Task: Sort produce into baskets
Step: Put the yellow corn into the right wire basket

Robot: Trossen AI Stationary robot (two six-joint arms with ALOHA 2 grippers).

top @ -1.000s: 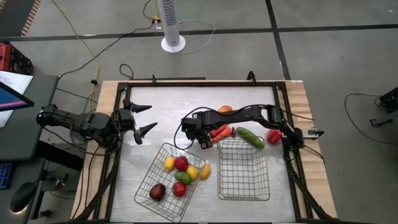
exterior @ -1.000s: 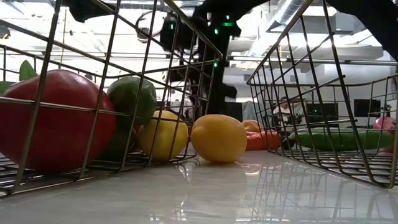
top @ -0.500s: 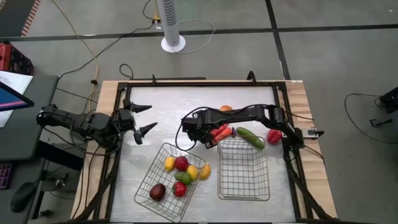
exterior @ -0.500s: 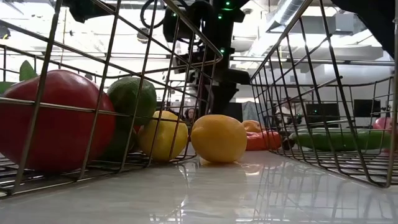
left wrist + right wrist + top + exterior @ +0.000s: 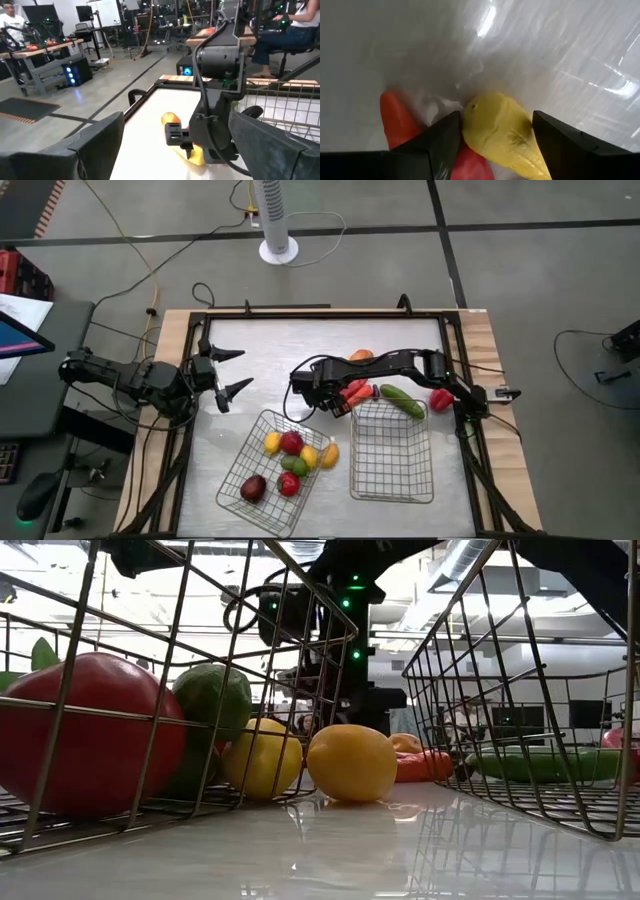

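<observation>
Shifted slightly toward the tabletop's right edge, the right gripper (image 5: 492,145) straddles a yellow piece (image 5: 502,132) with spread jaws, which could catch the touching red chili (image 5: 397,120); left jaws spread.

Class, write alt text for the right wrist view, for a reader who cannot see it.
The right gripper brackets a yellow piece lying on the white table, a dark finger on either side. A red chili lies beside it, partly behind one finger.
</observation>
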